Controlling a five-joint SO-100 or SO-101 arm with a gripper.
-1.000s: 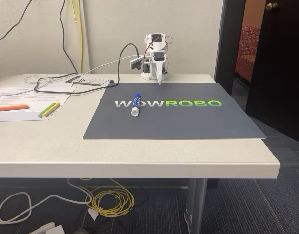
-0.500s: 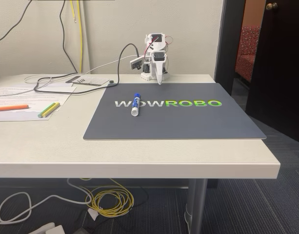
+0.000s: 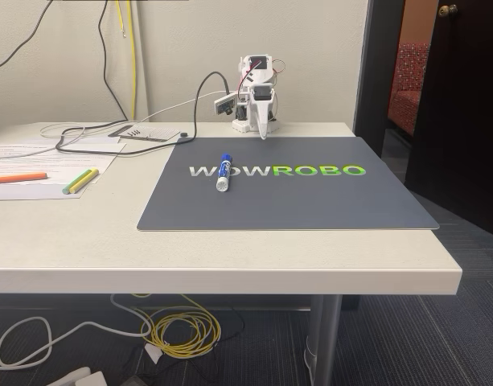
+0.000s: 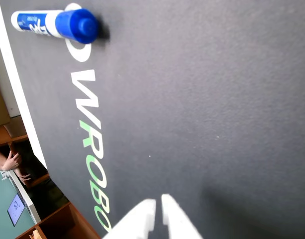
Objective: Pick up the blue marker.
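The blue marker point(image 3: 223, 171) lies on the dark grey mat point(image 3: 310, 201), over the white letters of the logo, its blue cap toward the arm. In the wrist view the blue marker point(image 4: 55, 24) is at the top left, cap pointing right. The white arm is folded at the back of the table, and my gripper point(image 3: 264, 133) hangs tip-down over the mat's far edge, well behind the marker. From the wrist, my gripper point(image 4: 158, 203) has its two white fingers pressed together, shut on nothing.
An orange pen point(image 3: 19, 177) and thin green and yellow pens point(image 3: 80, 181) lie on papers left of the mat. Cables point(image 3: 93, 137) run along the table's back left. The table's front edge point(image 3: 230, 277) is near the camera. A person's hand point(image 4: 12, 162) shows beyond the table.
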